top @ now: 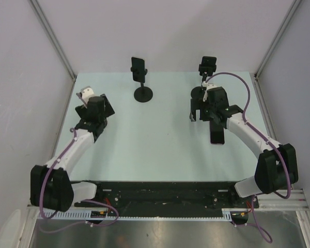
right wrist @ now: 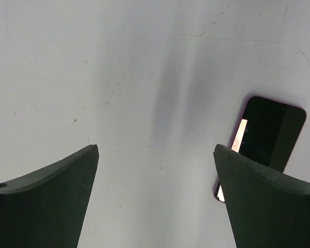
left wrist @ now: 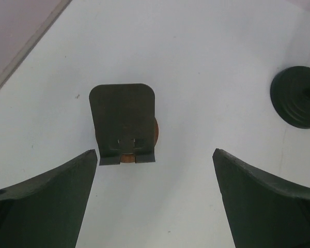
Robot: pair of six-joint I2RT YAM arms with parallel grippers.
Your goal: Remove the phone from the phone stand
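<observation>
A dark phone (top: 139,67) sits upright in the clamp of a black phone stand (top: 143,94) at the back centre. A second stand with a dark clamp (top: 208,64) rises at the back right, its base behind my right gripper. Another phone (top: 216,135) lies flat on the table under my right arm; in the right wrist view this phone (right wrist: 263,139) lies just beyond the right finger. My right gripper (top: 204,116) (right wrist: 155,147) is open and empty above bare table. My left gripper (top: 93,106) (left wrist: 155,155) is open and empty at the left.
A small dark metal plate stand on a brown disc (left wrist: 124,124) stands just ahead of my left fingers; my left gripper hides it in the top view (top: 86,94). The round base of the centre stand (left wrist: 297,97) is to its right. Side walls enclose the pale table (top: 160,139).
</observation>
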